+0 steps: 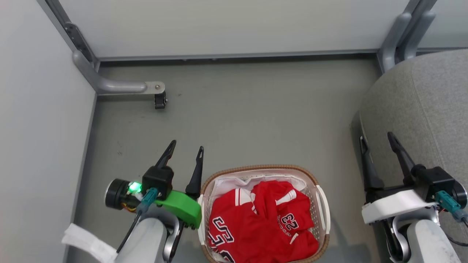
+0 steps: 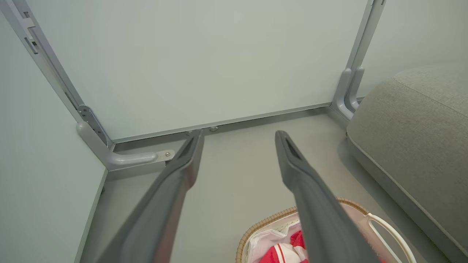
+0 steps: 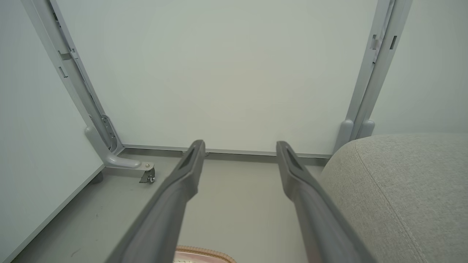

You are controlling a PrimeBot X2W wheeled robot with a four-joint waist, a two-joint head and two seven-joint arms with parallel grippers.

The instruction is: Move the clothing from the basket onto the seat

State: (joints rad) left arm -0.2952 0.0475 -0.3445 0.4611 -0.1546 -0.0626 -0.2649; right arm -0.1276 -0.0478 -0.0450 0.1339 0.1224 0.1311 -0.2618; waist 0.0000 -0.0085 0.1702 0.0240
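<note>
The red clothing (image 1: 263, 223) with white trim and "23" lettering lies piled in the basket (image 1: 321, 208), an oval white one with a brown woven rim, at the bottom middle of the head view. My left gripper (image 1: 185, 145) stands open just left of the basket, nothing between its fingers. My right gripper (image 1: 376, 137) is open too, at the left edge of the grey seat (image 1: 420, 106). In the left wrist view the basket rim (image 2: 267, 221) and a bit of red clothing (image 2: 289, 252) show below my open left gripper (image 2: 239, 135). The right wrist view has the seat (image 3: 402, 190) to the right of my open right gripper (image 3: 239, 144).
Pale partition panels close the space at the back and left. A grey metal foot with a small castor (image 1: 159, 100) juts onto the floor at the back left. Another grey post (image 1: 396, 40) stands at the back right beside the seat. Grey floor (image 1: 256, 117) lies between basket and back panel.
</note>
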